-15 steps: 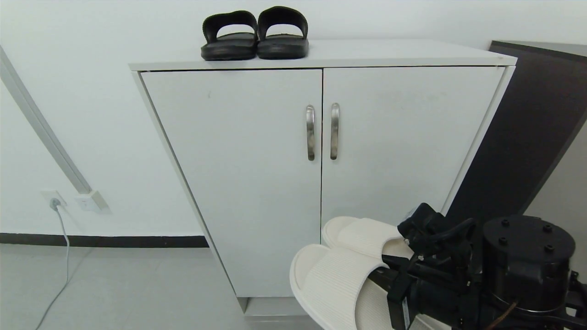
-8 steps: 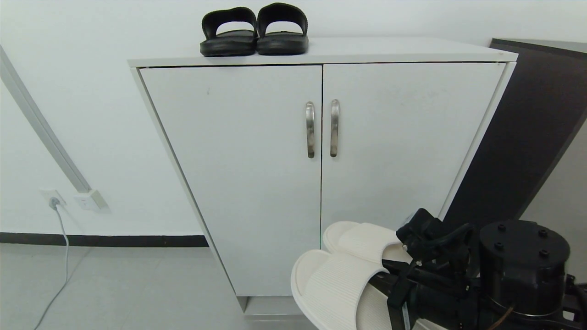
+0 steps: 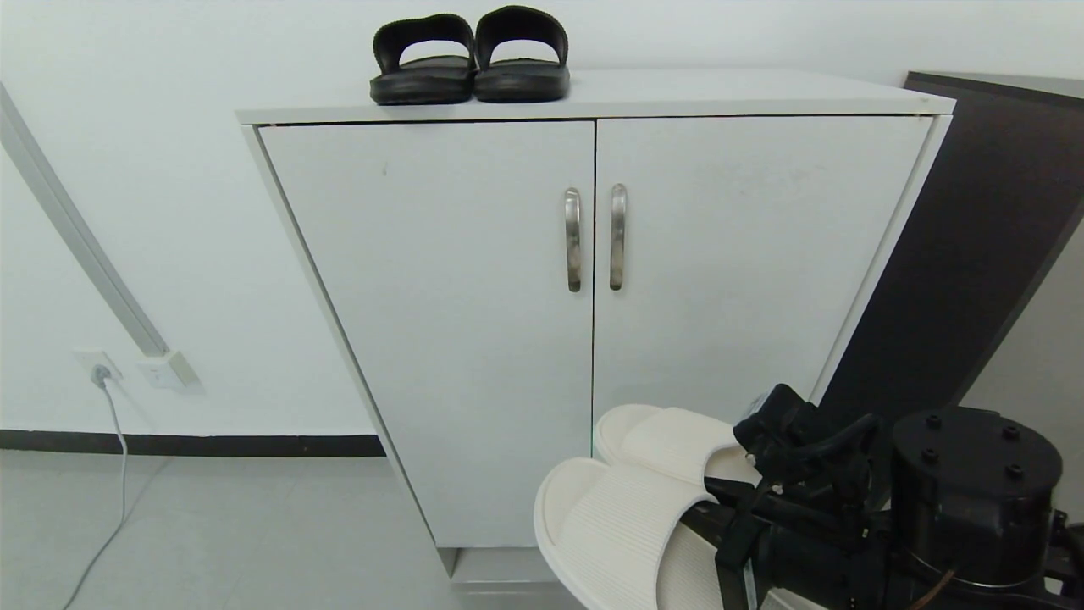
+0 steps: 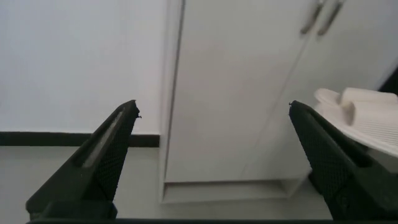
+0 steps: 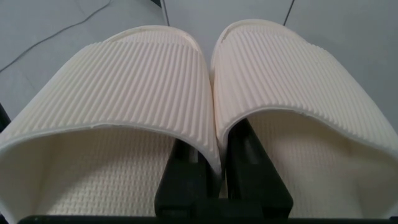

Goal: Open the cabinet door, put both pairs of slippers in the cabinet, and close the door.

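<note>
1. right gripper (image 3: 716, 508) first: it's clamped down narrow on the white slippers (image 3: 627, 508), carrying both at once.
2. on the right wrist view its black fingers (image 5: 186, 186) run one into each slipper, under the ribbed straps (image 5: 130, 81). the two inner side walls are squeezed together between them.
3. i think the grip sits at the heel end, but the straps hide the fingertips, so i can't say how deep they go.
4. left gripper (image 4: 212, 107): spread wide, holding nothing and touching nothing. between its fingers i see the lower cabinet front and the floor.
5. the white pair: cream, ribbed across the straps, textured footbeds, lying side by side and touching. the toes point away from the gripper, toward the cabinet (image 3: 474, 339).
6. in the head view the pair hangs off the floor, low, just in front of the right door's bottom corner.
7. i can't tell from here whether the toes touch the door.
8. the black slippers (image 3: 470, 63) sit side by side on the cabinet top, toward its left half, toes facing me. they're well apart from both grippers.
9. both cabinet doors (image 3: 745, 254) are closed flush. the two metal handles (image 3: 573, 240) stand upright, just either side of the centre seam, well above the right gripper.
</note>
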`<state>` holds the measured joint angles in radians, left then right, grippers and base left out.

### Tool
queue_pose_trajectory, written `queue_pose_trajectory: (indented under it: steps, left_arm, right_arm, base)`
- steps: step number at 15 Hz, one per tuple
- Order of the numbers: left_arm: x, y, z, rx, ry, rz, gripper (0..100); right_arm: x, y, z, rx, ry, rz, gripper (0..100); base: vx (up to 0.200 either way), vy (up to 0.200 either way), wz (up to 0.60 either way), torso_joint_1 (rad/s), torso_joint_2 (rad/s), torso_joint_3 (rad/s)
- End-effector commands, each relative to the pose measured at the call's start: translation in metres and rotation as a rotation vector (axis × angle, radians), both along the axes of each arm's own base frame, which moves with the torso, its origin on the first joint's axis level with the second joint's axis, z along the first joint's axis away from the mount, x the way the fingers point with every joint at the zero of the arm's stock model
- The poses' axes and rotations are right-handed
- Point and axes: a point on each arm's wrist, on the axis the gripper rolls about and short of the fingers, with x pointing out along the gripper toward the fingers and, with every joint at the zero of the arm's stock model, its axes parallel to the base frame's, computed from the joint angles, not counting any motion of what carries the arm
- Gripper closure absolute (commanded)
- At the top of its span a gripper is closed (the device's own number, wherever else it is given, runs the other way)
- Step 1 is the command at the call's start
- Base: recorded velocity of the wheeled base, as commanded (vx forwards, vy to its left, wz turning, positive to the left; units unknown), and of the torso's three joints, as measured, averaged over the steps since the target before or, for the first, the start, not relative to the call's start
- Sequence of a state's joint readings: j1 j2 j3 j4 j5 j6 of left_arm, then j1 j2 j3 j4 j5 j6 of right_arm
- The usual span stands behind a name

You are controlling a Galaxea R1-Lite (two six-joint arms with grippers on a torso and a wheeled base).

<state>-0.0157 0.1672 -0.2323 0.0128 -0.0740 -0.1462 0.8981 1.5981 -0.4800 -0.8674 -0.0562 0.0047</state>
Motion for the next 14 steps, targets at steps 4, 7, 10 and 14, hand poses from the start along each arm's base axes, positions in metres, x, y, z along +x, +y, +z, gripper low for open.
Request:
queue_pose_trajectory:
  steps: [4, 7, 10, 14]
  left_arm:
    - [0.065, -0.007, 0.031, -0.015, 0.198, -0.255, 0]
    - [0.108, -0.013, 0.056, -0.013, 0.179, -0.386, 0]
    - [0.135, -0.033, 0.092, 0.004, 0.129, -0.536, 0]
    - [0.189, -0.079, 0.108, 0.015, 0.181, -0.627, 0]
  right_arm:
    - [-0.001, 0.001, -0.002, -0.004, 0.005, 0.014, 100]
    - [-0.001, 0.001, -0.002, 0.007, 0.000, 0.021, 100]
    - [-0.001, 0.001, -0.001, 0.007, -0.002, 0.020, 100]
    - [-0.001, 0.001, -0.001, 0.007, -0.002, 0.020, 100]
  base:
    - [0.000, 0.000, 0.00, 0.000, 0.00, 0.000]
    - [0.000, 0.000, 0.00, 0.000, 0.00, 0.000]
    - [0.000, 0.000, 0.00, 0.000, 0.00, 0.000]
    - [0.000, 0.000, 0.00, 0.000, 0.00, 0.000]
